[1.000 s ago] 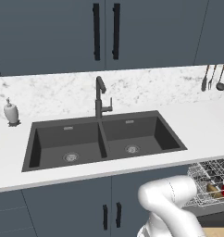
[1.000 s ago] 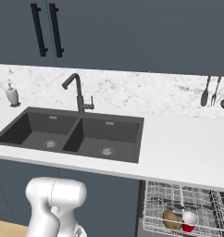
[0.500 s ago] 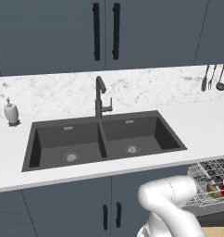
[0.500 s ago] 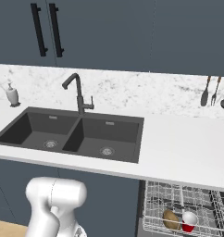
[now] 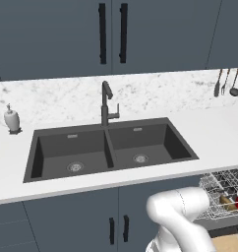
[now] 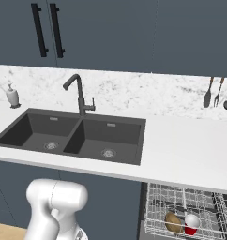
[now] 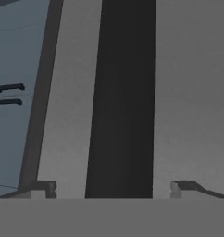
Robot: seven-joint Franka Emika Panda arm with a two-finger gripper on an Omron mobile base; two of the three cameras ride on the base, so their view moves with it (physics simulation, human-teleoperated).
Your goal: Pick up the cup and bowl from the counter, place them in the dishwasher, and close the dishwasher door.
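The gripper (image 7: 113,187) is standing wide open, empty, risking slipping off the dark door bar (image 7: 121,99) while closing.

The surface (image 6: 190,150) looks plain white, without veins. Set in it, the double sink (image 6: 73,138) is matt dark stone-like composite. At 5 o'clock in the right base view, a silvery wire rack (image 6: 185,213) holds a glossy red cup (image 6: 191,224) and a smooth tan bowl (image 6: 173,222).
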